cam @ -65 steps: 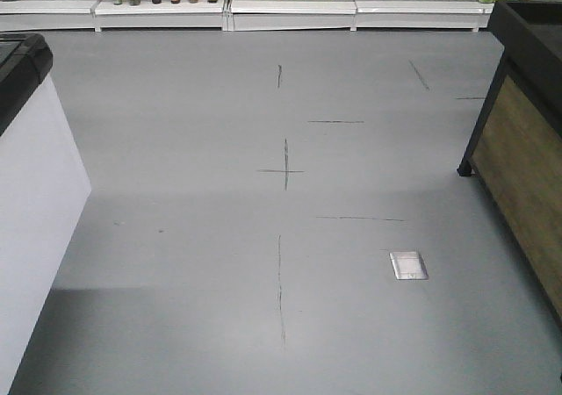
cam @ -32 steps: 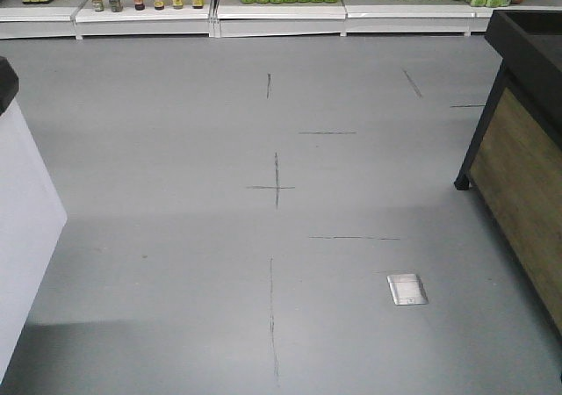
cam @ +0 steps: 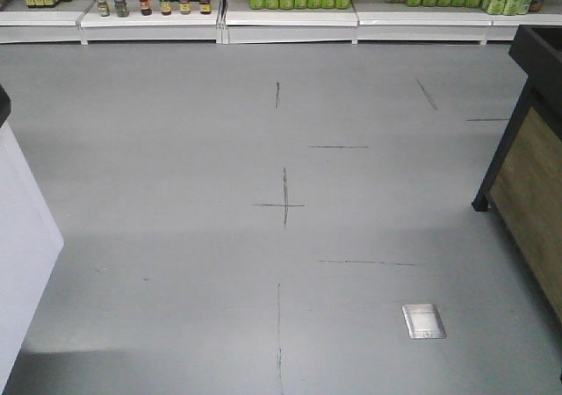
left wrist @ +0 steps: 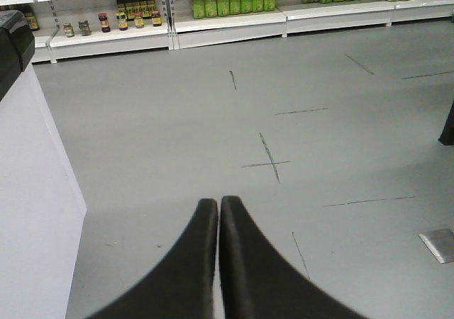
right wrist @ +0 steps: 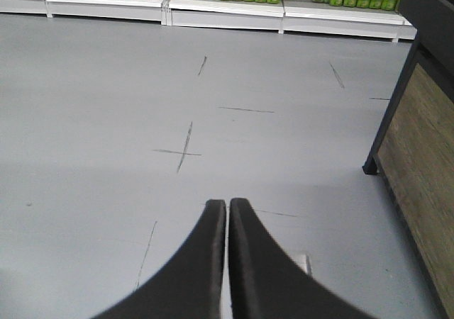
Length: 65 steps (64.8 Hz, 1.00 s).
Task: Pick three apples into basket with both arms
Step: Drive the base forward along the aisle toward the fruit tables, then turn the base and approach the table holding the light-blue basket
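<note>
The apples and the basket are out of view in every frame. My left gripper is shut, its two black fingers pressed together with nothing between them, held above the grey floor. In the right wrist view my right gripper is likewise shut and holds nothing. Neither arm shows in the front view, which holds only floor and shop fittings.
A white cabinet with a black top stands at the left. A black-framed wooden stand stands at the right. Shelves of jars and green bottles line the far wall. A metal floor plate lies on the marked floor.
The front view has shifted: the floor marks and metal plate moved down and slightly right in the picture, the white cabinet and wooden stand slid toward the edges, and the shelves show lower.
</note>
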Tool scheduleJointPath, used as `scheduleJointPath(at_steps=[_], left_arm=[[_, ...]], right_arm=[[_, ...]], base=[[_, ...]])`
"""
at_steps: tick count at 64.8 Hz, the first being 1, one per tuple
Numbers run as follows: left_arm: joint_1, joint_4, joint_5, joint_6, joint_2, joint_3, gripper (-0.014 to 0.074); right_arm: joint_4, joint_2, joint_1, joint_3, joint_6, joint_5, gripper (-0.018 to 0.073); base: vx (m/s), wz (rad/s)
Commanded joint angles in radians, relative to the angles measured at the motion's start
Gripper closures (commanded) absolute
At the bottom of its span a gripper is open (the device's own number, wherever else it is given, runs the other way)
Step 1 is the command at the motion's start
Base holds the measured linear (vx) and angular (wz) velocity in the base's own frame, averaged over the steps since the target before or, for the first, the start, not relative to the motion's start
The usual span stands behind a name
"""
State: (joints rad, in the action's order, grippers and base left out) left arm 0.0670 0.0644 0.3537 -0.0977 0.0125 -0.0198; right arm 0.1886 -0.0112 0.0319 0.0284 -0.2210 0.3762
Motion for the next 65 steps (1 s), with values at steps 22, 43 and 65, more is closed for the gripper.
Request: scheduleJointPath(at_steps=[22,43,65], left_arm=[[0.001,0.004,-0.070,0.004,0.013,0.026,0.0603],[0.001,0.004,-0.070,0.004,0.013,0.026,0.0603],[0.001,0.004,-0.070,0.004,0.013,0.026,0.0603]], right_arm=[[0.003,-0.011,0.000,0.004,-0.001,-0.068,0.0564],[0.003,-0.011,0.000,0.004,-0.001,-0.068,0.0564],[0.003,-0.011,0.000,0.004,-0.001,-0.068,0.0564]], base=[[0.21,-0.07],[0.17,-0.54],[0.16,-0.60]])
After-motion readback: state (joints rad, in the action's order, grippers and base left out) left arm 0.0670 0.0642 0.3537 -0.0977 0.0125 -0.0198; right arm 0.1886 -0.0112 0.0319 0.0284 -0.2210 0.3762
